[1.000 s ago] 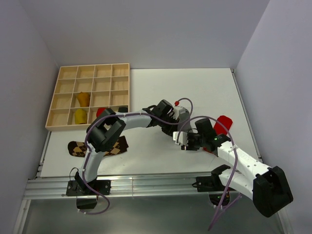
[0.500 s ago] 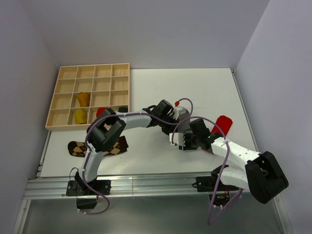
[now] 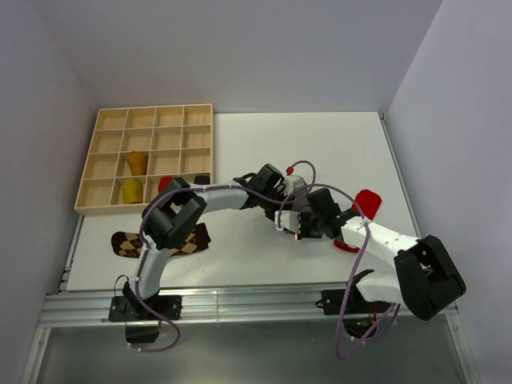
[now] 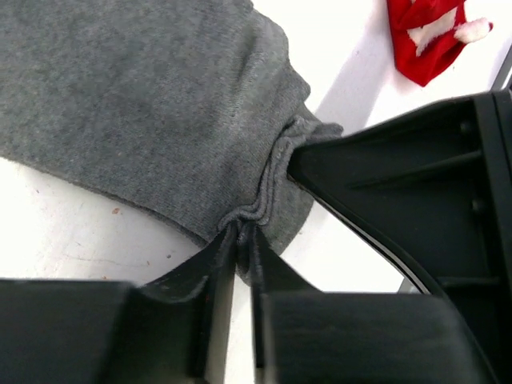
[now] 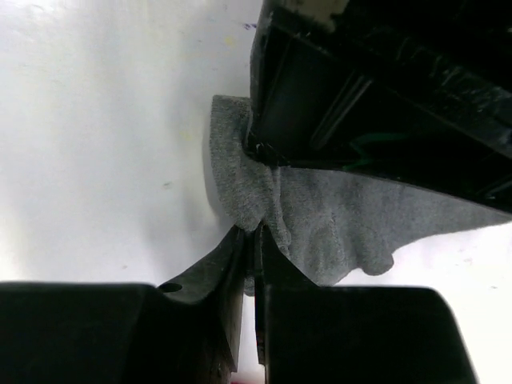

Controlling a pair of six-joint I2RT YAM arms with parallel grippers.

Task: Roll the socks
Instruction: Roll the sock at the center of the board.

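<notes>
Closes in leftward with the right gripper point(image 5: 249, 240), meets the left gripper point(image 4: 240, 236); pinches the one grey sock point(image 4: 144, 104) mid-table with both. Two mustard bundles point(image 3: 137, 162) in the wooden tray point(image 3: 156, 107).

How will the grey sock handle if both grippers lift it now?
Probably floppy: the grey sock puckers into folds where the left gripper pinches it. Likely light: thin cloth lying flat. Its fuzzy knit should hardly slip from the right gripper.
</notes>
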